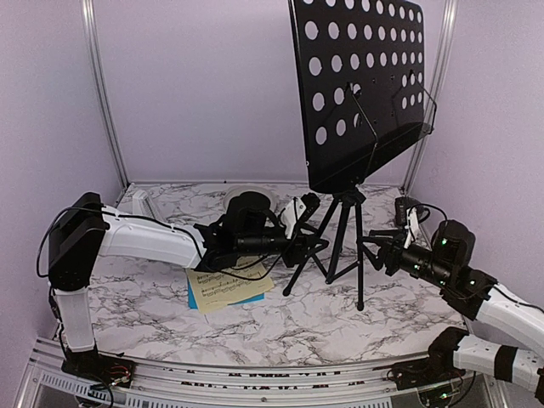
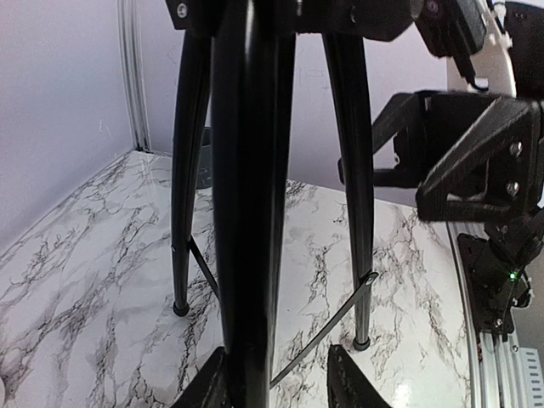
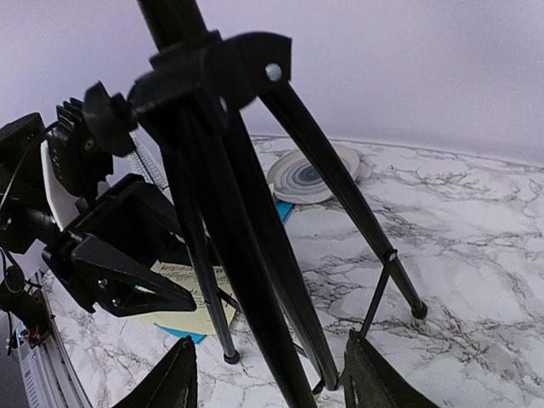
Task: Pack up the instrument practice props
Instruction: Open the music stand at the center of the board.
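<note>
The black hole-punched music stand (image 1: 361, 89) is upright on its tripod legs (image 1: 340, 246) at mid table. My left gripper (image 1: 308, 245) is at the tripod's left side. In the left wrist view its jaws (image 2: 280, 387) are open around one leg (image 2: 251, 255), which lies against the left finger with a gap to the right one. My right gripper (image 1: 371, 246) faces it from the right, open (image 3: 272, 382), straddling another leg (image 3: 255, 280) without touching. A yellow sheet-music page (image 1: 228, 289) lies on a blue page (image 1: 194, 297) left of the stand. A small white object (image 1: 140, 204) at the back left may be the metronome.
A round white plate (image 3: 310, 174) with grey-blue rings lies behind the tripod. The stand's thin brace rods (image 2: 327, 327) run between the legs near the tabletop. Purple walls and metal frame posts (image 1: 106, 93) close in the marble table (image 1: 297, 327).
</note>
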`<state>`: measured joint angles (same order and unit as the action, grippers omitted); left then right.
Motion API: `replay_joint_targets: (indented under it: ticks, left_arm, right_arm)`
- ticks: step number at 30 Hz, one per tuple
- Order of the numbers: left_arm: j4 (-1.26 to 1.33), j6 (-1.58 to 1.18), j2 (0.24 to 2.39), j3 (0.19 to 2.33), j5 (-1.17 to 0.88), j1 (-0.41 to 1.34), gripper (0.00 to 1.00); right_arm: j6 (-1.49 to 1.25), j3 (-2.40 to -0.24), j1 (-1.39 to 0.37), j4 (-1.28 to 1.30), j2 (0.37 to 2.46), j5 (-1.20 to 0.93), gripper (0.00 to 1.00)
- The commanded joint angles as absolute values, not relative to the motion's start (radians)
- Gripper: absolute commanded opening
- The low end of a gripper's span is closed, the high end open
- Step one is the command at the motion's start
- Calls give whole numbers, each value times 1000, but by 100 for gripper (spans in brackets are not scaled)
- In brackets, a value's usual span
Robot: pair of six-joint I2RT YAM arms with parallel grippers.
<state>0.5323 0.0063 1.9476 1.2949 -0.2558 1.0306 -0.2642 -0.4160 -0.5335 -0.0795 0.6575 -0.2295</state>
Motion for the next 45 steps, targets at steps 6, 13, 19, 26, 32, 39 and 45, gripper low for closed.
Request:
replay_joint_targets:
  ticks: [6,13,19,26,32,39,45]
  left_arm:
    - [554,22,1977,1337,-257,1039,24]
    - [562,52,2002,1369,-273,1039,16]
    - [541,64,2010,1390,-288,1039,0]
    - [570,52,1984,1350,-278,1037,0]
    - [436,64,1957,1374,-263,1036,0]
    - [270,66,1906,1369,-284,1029,0]
    - [177,81,1886,1365,-276,1029,0]
  right_arm:
    - [-266,-363,-527,-190,701,-242,39]
    - [-215,-391,-528,-240,777,-227,28]
    - [-179,-427,-529,-252,807,-218,4]
    - [-166,-446,-526,-187,778,-205,0]
    - [-172,-537,-528,-13,760,-154,0]
    - [-195,-623,-526,165,763,-130,0]
    - [-247,-672,-526,282,807,-114,0]
